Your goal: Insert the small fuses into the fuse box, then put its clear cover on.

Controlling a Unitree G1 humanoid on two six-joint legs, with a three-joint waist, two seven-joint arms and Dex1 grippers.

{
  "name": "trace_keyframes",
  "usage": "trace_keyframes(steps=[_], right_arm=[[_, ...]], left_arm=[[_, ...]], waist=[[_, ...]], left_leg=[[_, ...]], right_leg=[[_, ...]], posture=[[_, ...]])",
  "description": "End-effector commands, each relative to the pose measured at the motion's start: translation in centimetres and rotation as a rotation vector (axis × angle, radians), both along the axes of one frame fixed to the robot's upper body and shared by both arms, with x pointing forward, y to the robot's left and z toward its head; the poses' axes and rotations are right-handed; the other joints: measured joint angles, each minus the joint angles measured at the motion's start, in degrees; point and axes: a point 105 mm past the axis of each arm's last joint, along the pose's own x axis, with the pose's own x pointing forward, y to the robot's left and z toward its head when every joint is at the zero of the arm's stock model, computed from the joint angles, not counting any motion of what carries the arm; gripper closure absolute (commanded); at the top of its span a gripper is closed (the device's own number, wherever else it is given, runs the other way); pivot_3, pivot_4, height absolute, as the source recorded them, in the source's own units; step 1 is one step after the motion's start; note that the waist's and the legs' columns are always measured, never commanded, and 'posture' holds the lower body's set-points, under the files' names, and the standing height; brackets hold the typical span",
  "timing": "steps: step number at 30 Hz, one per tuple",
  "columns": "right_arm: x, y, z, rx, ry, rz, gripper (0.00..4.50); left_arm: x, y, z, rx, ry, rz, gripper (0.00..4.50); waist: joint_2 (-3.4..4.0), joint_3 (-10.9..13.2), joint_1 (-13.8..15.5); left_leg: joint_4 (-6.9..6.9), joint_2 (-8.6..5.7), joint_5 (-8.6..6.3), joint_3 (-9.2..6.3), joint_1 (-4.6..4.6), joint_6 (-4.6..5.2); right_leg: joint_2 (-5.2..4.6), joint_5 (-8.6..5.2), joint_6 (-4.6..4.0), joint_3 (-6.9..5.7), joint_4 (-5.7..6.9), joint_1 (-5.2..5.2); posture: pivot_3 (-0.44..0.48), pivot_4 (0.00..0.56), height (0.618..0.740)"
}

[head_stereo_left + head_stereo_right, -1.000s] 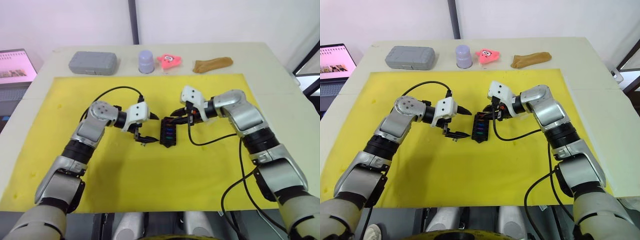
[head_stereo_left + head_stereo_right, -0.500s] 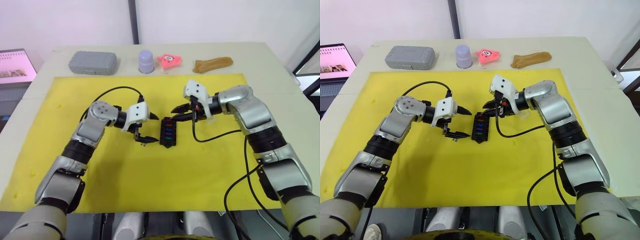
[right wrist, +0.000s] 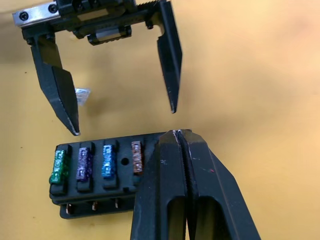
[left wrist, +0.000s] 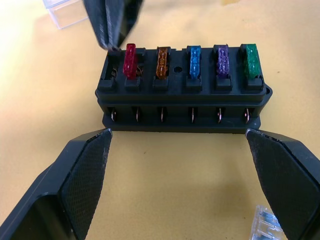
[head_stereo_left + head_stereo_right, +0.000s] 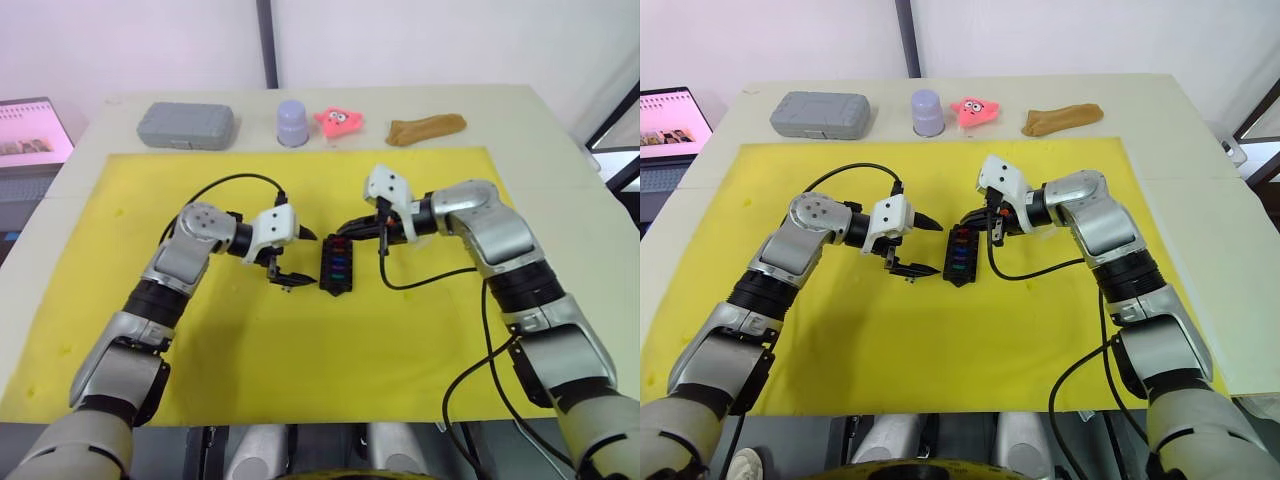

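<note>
Centrally on the yellow mat (image 5: 300,350) sits the fuse box (image 5: 335,265), a black block with five fuses in its row: red fuse (image 4: 130,60), amber fuse (image 4: 163,61), blue fuse (image 4: 194,61), purple fuse (image 4: 221,59) and green fuse (image 4: 251,60). One slot stays bare beside the red one, at the box's 12 o'clock end as the head camera sees it.

The left hand (image 5: 298,255) sits at the box's 9 o'clock, just beside it, its two fingers spread wide and holding nothing. The right hand (image 5: 345,229) reaches in from 2 o'clock with its fingers pressed together, their tips over the bare end slot; whether anything is pinched between them cannot be told.

The clear cover (image 4: 67,12) lies on the mat to the right of the box. A small clear piece (image 4: 265,227) lies on the mat near the left hand.

At the surface's (image 5: 560,170) 12 o'clock edge lie a grey case (image 5: 185,126), a lilac cup (image 5: 292,122), a pink toy (image 5: 340,121) and a brown object (image 5: 426,129). A laptop (image 5: 30,135) sits at 10 o'clock.
</note>
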Motion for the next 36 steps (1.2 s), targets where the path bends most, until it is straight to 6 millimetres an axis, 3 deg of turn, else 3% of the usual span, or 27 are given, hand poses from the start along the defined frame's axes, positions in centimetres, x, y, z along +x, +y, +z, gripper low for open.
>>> trace_keyframes(steps=[1,20,36], right_arm=[[-0.1,0.4,0.7,0.03,-0.019,0.019,4.45],[0.0,-1.6,-5.3,-0.088,0.126,-0.041,4.45],[-1.3,-2.0,-8.1,-0.231,0.182,-0.008,4.45]], left_arm=[[0.1,0.2,0.7,0.0,-0.032,-0.006,0.0],[0.0,0.2,0.8,-0.005,-0.03,0.002,0.0],[0.0,0.2,0.8,-0.007,-0.03,-0.002,0.0]], waist=[[0.0,0.0,-0.02],[0.01,-0.03,0.11],[0.03,-0.47,0.14]], left_leg=[[0.0,0.0,0.0,0.0,0.0,0.0],[0.01,0.0,0.0,-0.03,0.09,0.0],[-0.01,-0.01,0.0,-0.07,0.15,0.0]], right_leg=[[0.0,0.0,0.0,0.0,0.0,0.0],[0.0,0.0,0.0,0.0,-0.01,0.11],[0.0,0.0,0.0,-0.02,-0.02,0.18]], posture=[[0.0,0.15,0.74],[0.0,0.15,0.74],[0.0,0.15,0.74]])
